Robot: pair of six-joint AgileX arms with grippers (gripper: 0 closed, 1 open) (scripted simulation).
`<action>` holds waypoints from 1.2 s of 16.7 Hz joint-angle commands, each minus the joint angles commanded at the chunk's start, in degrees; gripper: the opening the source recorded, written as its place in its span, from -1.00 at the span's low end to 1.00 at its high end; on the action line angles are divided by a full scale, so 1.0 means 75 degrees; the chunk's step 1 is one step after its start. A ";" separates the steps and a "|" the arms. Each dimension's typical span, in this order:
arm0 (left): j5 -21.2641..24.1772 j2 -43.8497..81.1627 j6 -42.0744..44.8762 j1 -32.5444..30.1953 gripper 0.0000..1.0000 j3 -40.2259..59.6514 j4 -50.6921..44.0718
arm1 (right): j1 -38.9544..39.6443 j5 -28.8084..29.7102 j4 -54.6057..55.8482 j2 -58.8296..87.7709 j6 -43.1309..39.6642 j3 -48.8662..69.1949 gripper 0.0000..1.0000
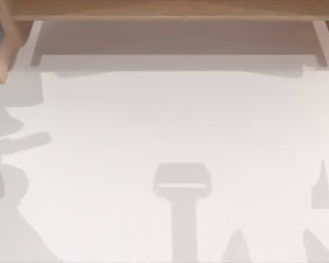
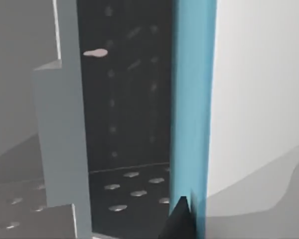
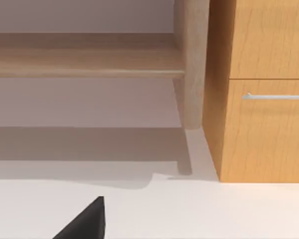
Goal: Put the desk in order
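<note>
The desk (image 1: 170, 126) is filling the top view as a flat white surface, its long axis running left to right, with the tan wooden shelf (image 1: 164, 10) spanning the far edge on pale uprights (image 1: 324, 44) at either end. Grey shadows of the two arms are lying across the near part of the white top. In the right wrist view, a dark tip of the right gripper (image 3: 84, 221) is hovering low over the desktop, facing the far shelf, an upright post (image 3: 192, 64) and a wooden drawer unit (image 3: 261, 89) with a metal handle (image 3: 276, 96). In the left wrist view, a dark tip of the left gripper (image 2: 179, 219) is sitting beside a blue vertical panel (image 2: 192, 109) and a dark perforated surface (image 2: 124, 99). Whether either gripper's fingers are apart or together I cannot tell.
</note>
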 joint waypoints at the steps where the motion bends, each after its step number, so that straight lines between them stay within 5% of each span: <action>1: -0.0051 0.0105 -0.0021 -0.0040 -1.00 0.0128 -0.0012 | 0.0000 0.0000 0.0000 0.0000 0.0000 0.0000 1.00; 9: -0.0219 0.0594 -0.0084 -0.0298 -1.00 0.0702 -0.0046 | 0.0000 0.0000 0.0000 0.0000 0.0000 0.0000 1.00; 20: -0.0219 0.0594 -0.0084 -0.0298 0.66 0.0702 -0.0046 | 0.0000 0.0000 0.0000 0.0000 0.0000 0.0000 1.00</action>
